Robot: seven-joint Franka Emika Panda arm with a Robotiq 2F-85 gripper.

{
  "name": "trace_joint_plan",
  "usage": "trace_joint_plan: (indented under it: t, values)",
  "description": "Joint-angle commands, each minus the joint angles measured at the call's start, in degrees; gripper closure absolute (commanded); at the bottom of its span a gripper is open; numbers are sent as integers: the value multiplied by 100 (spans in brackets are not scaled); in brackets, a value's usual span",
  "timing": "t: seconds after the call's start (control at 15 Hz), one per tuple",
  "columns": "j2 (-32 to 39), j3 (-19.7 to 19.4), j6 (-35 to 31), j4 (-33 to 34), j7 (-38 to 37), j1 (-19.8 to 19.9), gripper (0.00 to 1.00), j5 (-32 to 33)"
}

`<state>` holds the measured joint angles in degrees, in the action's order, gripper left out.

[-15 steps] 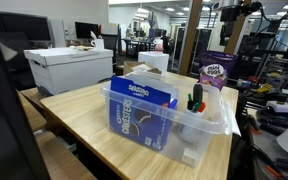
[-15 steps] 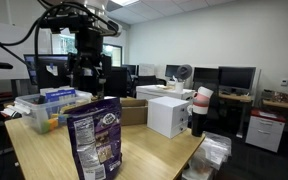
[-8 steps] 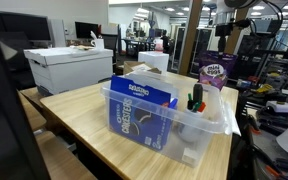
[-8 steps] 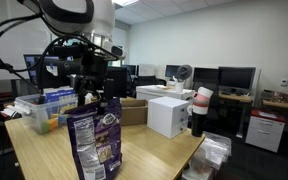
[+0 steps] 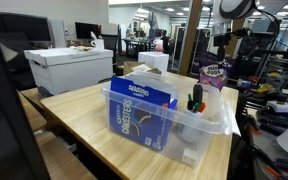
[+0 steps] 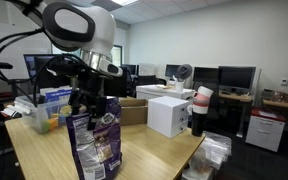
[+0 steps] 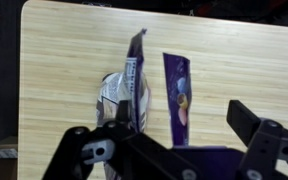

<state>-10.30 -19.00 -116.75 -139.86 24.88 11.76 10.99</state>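
In an exterior view, a white robot arm comes down from the upper right, its dark claw [image 5: 223,52] hanging just above an upright purple foil snack bag [image 5: 214,76]. The bag stands at the far edge of a pale wooden worktop [image 5: 84,112]. Nearer the camera on the same worktop sits a clear plastic bin [image 5: 209,118] with a blue cardboard box [image 5: 142,108] propped inside it. A white cardboard box [image 5: 69,66] rests on a separate surface at the left.

In an exterior view from the opposite side, the purple bag [image 6: 94,146] stands close to the camera at the near edge of the worktop [image 6: 149,152]. The claw [image 6: 92,102] is directly over the bag's top, its jaws spread apart and the top between them. The clear bin [image 6: 36,108] lies behind, at the left.

The wrist view looks straight down. The claw [image 7: 164,135] fills the lower edge, its two black fingers [image 7: 92,152] set wide apart, one on each side of the bag [image 7: 179,90], which is seen from above against the bare wood of the worktop [image 7: 64,60]. Whether the fingers touch the bag cannot be told.
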Motion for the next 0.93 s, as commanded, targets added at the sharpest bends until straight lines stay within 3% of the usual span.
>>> trace_joint_plan:
  t: [0.0,0.27,0.87]
  values:
    - [4,86,10,5,11,80,0,-18]
    - [250,64,-245,113,-173,132,0,76]
    - [1552,27,-123,863,-44,400,0,-789]
